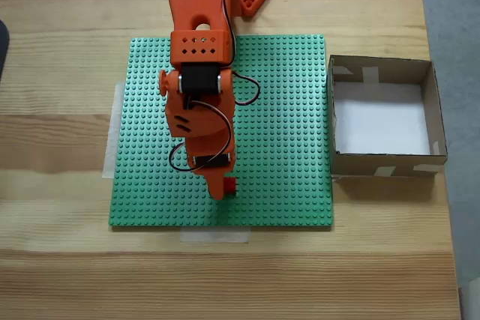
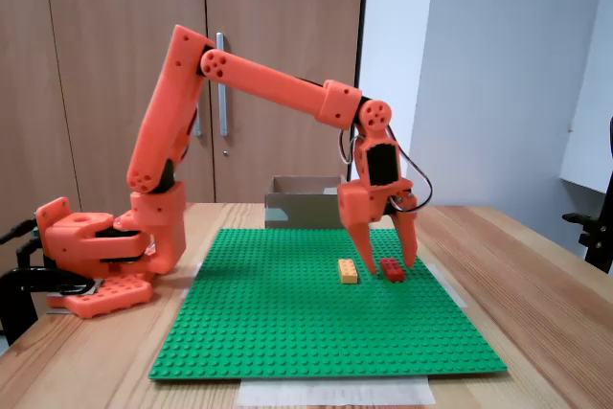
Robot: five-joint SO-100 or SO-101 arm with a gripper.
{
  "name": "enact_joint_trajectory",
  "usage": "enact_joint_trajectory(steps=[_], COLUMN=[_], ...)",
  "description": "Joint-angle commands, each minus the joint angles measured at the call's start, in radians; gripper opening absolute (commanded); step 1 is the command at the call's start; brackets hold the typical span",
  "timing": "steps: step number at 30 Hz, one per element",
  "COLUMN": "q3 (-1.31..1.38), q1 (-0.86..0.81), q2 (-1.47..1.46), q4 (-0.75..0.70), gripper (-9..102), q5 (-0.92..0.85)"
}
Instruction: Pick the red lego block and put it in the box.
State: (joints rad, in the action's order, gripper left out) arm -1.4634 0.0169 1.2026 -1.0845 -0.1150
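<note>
The orange arm's pincer (image 2: pixel 388 265) hangs point-down over the green baseplate (image 2: pixel 287 323), its two fingers spread apart and straddling the red lego block (image 2: pixel 392 269), which sits flat on the studs between the tips, whether touched or not I cannot tell. Just beside the pincer lies a yellow-orange brick (image 2: pixel 348 271). In the top-down fixed view the block (image 1: pixel 231 186) peeks out at the pincer's tip, and the box (image 1: pixel 435 118) stands well off on the counter (image 1: pixel 60 275).
</note>
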Motion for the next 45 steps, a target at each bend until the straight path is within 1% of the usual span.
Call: enact_joint_trajectory(steps=[1,16,28,33,41,45], q3=[0.037,0.043,0.037,0.035,0.021,-0.008], q1=[0.002,0.015,0.02,0.02,0.017,0.008], q2=[0.003,-0.037,-0.037,-0.037,-0.017,0.061], q4=[0.009,0.011,0.014,0.015,0.014,0.006], gripper=[28,25,13,6,1,0], q5=[0.003,0.009,0.003,0.002,-0.005,-0.005])
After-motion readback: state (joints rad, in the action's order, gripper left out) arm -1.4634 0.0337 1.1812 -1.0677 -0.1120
